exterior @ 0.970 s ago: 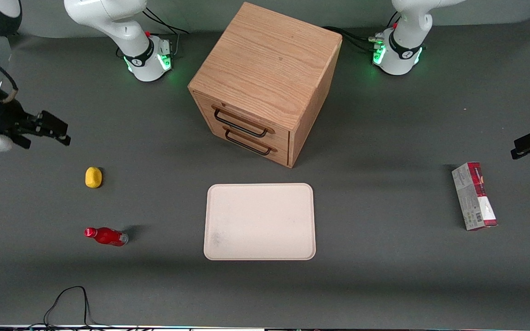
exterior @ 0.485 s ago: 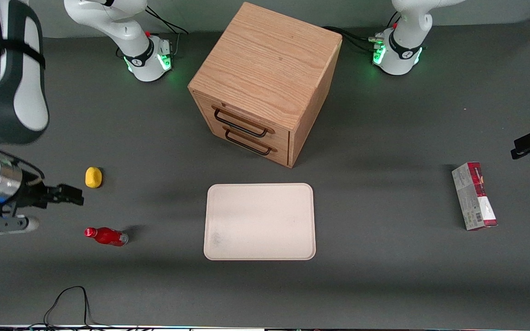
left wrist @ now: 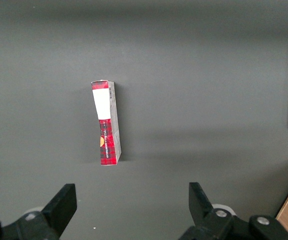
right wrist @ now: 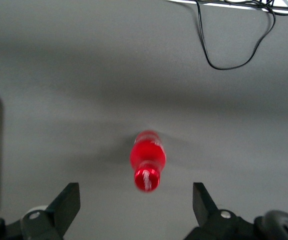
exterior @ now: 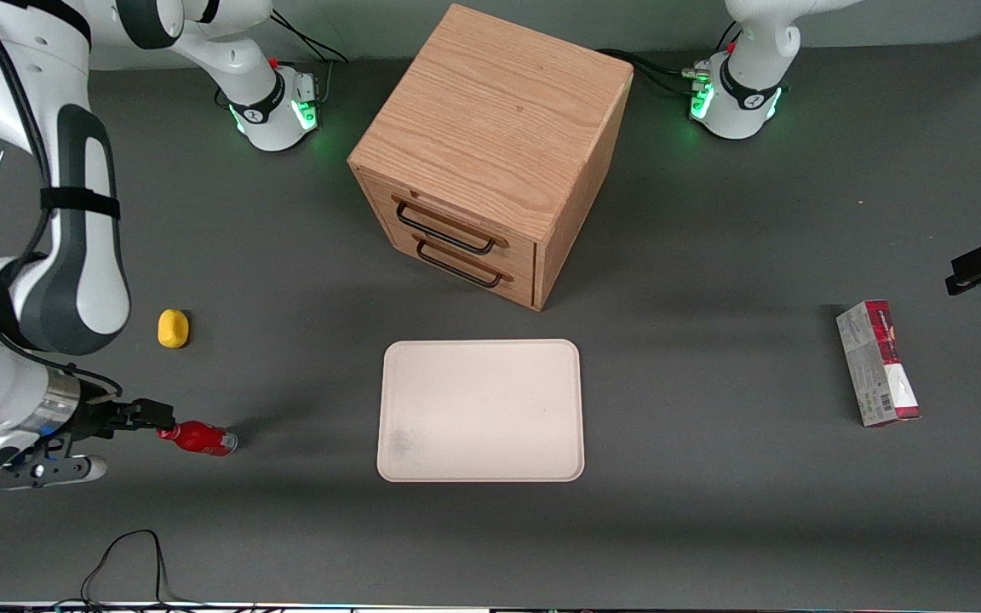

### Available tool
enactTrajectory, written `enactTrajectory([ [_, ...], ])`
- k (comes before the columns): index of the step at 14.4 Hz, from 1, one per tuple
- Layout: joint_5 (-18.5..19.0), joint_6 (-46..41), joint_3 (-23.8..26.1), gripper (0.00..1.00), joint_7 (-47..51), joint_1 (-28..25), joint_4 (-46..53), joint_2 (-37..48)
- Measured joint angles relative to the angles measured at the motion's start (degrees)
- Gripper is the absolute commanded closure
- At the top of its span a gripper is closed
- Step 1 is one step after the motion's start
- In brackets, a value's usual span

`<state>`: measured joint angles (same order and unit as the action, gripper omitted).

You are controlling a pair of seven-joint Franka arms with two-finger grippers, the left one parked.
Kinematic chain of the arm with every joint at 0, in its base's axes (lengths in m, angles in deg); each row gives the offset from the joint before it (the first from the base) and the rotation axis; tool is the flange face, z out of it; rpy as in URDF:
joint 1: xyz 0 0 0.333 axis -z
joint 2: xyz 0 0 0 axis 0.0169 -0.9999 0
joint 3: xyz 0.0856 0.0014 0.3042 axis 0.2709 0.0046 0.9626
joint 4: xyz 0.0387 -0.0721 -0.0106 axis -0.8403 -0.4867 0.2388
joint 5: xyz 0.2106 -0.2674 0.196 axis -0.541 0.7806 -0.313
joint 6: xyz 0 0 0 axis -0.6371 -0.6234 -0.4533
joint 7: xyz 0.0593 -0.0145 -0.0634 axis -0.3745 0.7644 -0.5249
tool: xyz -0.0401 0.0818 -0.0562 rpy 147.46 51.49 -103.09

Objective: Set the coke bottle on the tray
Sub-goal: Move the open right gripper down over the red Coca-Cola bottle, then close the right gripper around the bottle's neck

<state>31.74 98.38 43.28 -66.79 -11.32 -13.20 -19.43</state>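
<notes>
Right wrist view | coke bottle [right wrist: 147, 160] all-red, standing upright | gripper [right wrist: 136, 205] spread above

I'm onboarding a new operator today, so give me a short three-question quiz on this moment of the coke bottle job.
1. True or false: the coke bottle already stands on the tray.
2. Multiple choice: the gripper is A) shut on the bottle, B) open above the bottle's cap end, C) over the tray.
3. Fill in: the yellow lump lies ______ the front camera than the bottle.

Key
1. False: the bottle stands upright on the table, toward the working arm's end, apart from the tray.
2. B
3. farther from
</notes>
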Motion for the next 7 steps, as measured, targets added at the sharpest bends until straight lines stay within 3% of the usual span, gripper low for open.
enactTrajectory([
  [7, -1.09, 9.83, 0.14, 0.01, 0.00, -0.18, -8.94, -0.66],
])
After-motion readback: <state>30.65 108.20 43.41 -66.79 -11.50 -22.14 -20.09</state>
